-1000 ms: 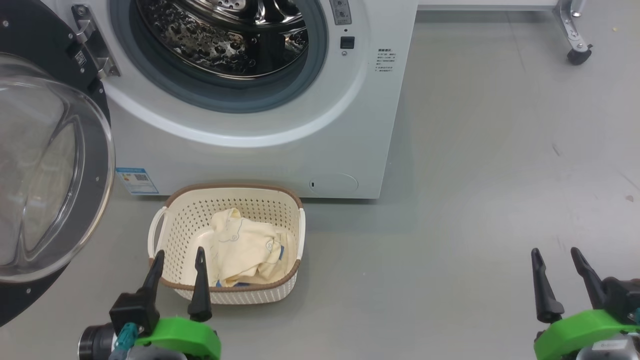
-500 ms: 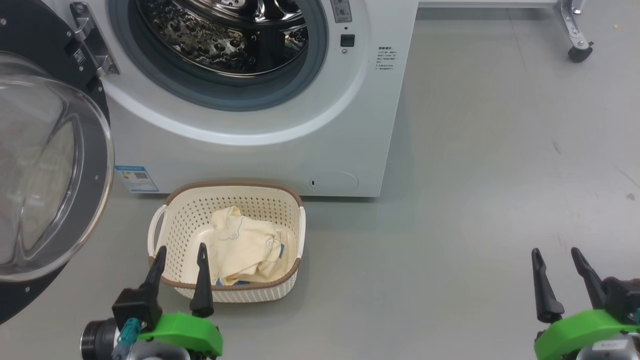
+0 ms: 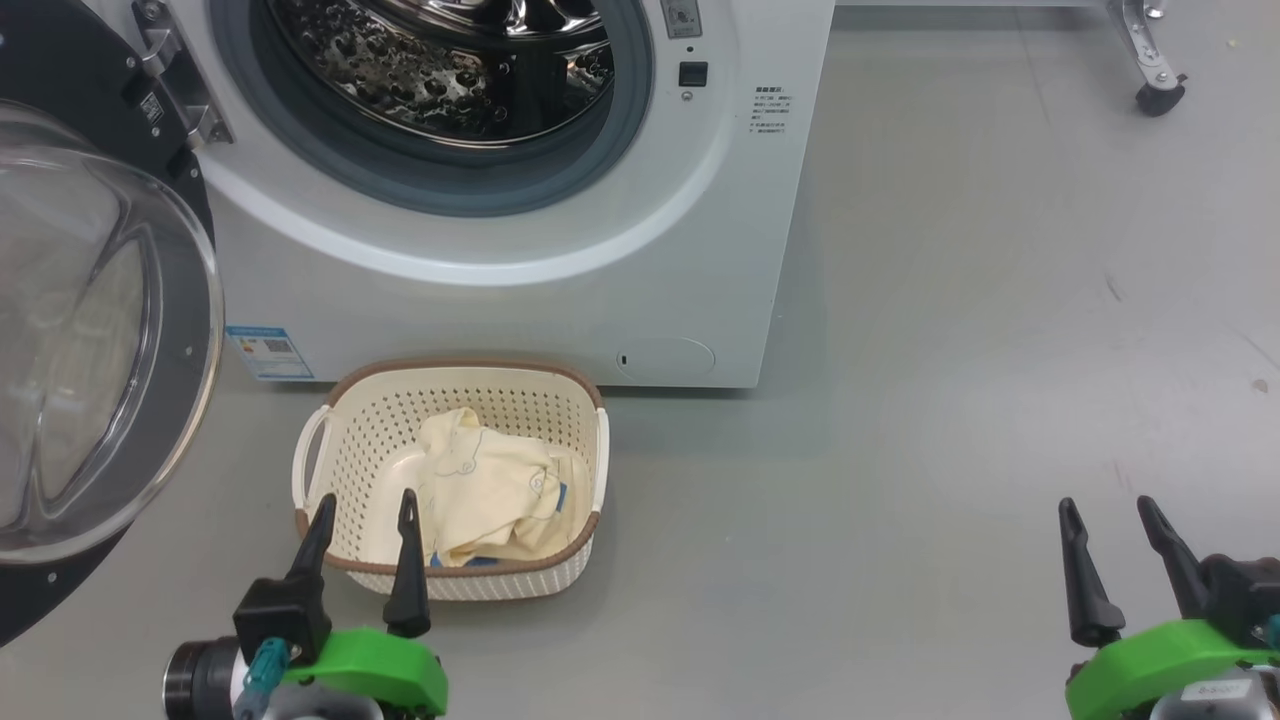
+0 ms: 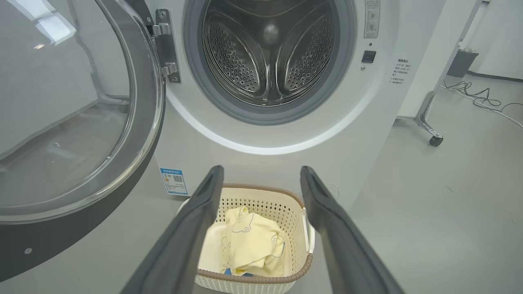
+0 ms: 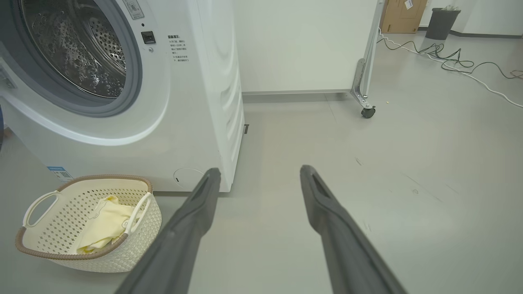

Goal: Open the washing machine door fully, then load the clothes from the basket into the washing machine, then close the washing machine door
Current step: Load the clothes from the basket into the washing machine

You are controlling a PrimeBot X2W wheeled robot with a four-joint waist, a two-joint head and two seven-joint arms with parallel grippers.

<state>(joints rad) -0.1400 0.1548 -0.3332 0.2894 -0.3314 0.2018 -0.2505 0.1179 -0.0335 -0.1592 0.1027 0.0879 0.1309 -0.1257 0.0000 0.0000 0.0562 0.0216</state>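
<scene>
Head view has the basket (image 3: 455, 366) on the floor just before the washing machine (image 3: 500, 320), long axis along the machine's front, the clothes (image 3: 485, 490) heaped inside, with the left gripper (image 3: 366, 498) and the right gripper (image 3: 1106, 502) both spread apart, empty.

washing machine door (image 3: 100, 330) cut off at left edge, printed label (image 3: 770, 110) unreadable
</scene>
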